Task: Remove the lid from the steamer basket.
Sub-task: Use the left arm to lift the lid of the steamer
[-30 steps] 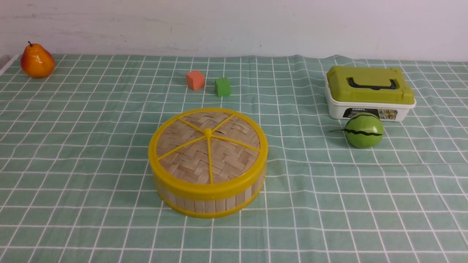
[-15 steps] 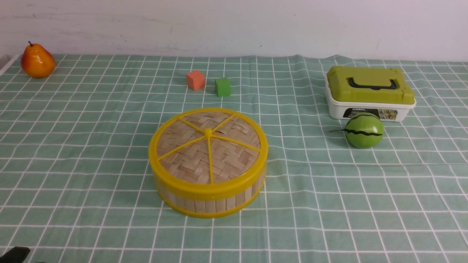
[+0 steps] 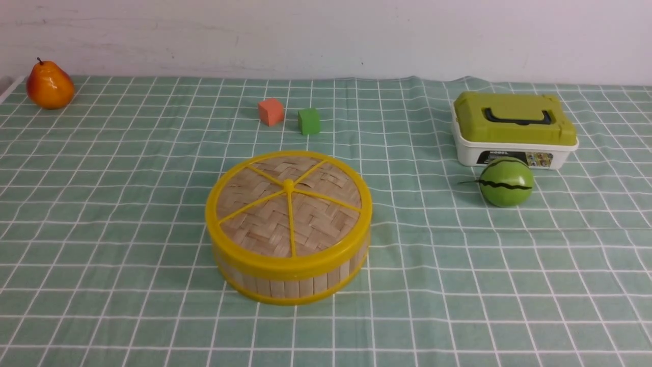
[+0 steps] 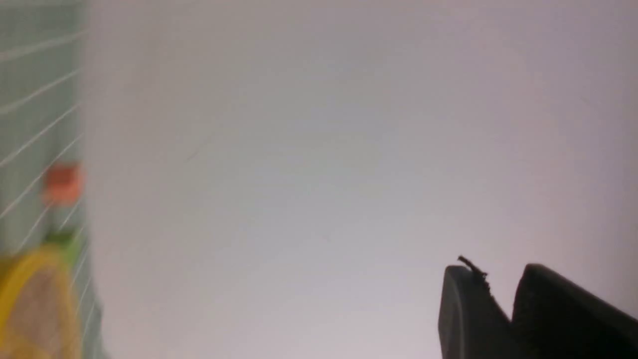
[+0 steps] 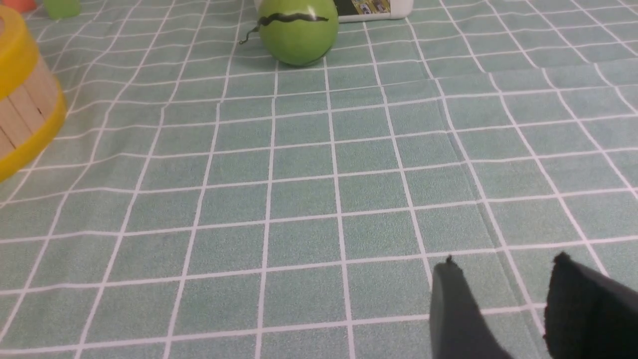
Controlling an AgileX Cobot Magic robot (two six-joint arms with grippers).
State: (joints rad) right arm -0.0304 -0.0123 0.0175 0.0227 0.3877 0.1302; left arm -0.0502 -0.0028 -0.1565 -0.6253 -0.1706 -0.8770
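The lid [image 3: 288, 211], woven bamboo with a yellow rim and spokes, sits closed on the steamer basket [image 3: 290, 285] in the middle of the checked cloth. Neither gripper shows in the front view. My left gripper [image 4: 496, 271] points at the pale wall, empty, its fingers meeting in a narrow V; the lid's rim [image 4: 20, 279] shows blurred at that view's edge. My right gripper [image 5: 503, 262] is open and empty just above the cloth, well to the right of the basket [image 5: 22, 107].
A green ball with a black stripe [image 3: 506, 181] lies in front of a white box with an olive-green lid [image 3: 514, 127] at the right. An orange cube [image 3: 270, 111] and a green cube [image 3: 308, 121] sit behind the basket. A pear [image 3: 49, 85] stands far left.
A dark part that showed at the front view's bottom-left corner half a second ago is gone. The whole front view has shifted very slightly. The lid and basket have not moved.
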